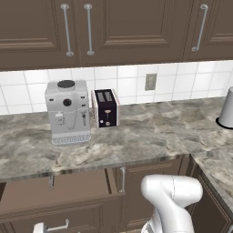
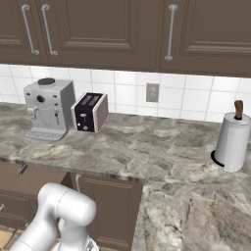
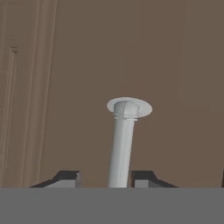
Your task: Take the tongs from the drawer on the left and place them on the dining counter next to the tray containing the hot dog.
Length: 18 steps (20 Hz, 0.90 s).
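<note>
Drawer handle [image 3: 121, 144] between parted jaws.

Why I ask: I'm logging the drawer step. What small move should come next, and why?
Probably back the gripper straight off the handle. Its fingers stand apart on either side of the silver bar with gaps showing, and the drawer front juts out from under the counter, so it looks open enough.

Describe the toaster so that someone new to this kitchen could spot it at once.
Start at the grey marbled counter below the white tiled backsplash. Near its left end stands a silver coffee machine; the toaster sits just to its right. It is the smaller, dark box with pale sides and two slots on top.
</note>
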### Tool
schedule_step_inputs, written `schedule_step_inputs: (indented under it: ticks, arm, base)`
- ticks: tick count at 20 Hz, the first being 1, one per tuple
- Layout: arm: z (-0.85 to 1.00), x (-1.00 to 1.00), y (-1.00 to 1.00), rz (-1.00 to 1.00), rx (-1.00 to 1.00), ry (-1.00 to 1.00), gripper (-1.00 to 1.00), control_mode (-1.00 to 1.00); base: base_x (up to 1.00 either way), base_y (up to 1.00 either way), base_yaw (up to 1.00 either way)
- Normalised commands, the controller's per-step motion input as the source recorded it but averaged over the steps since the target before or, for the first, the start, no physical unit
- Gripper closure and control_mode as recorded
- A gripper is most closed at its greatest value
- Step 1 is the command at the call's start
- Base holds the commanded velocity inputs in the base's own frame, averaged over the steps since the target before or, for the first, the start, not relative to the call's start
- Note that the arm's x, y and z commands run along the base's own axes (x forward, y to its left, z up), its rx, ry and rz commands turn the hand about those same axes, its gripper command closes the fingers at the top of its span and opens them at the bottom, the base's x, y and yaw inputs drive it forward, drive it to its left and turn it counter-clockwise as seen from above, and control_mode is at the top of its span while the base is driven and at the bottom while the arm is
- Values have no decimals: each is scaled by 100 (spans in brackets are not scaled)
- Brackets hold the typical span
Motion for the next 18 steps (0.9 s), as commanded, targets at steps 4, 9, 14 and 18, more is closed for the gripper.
schedule_step_inputs:
  ticks: [4, 9, 14, 18]
  arm:
    - [0, -12, 0, 0, 0, -6, -100, -100]
    - [17, -40, 0, 0, 0, -5, -100, -100]
    - [45, -33, 0, 0, 0, 0, -100, -100]
    - [65, -29, 0, 0, 2, 0, -100, -100]
  base:
    - [0, 0, 0]
    - [0, 0, 0]
    - [0, 0, 0]
    - [0, 0, 0]
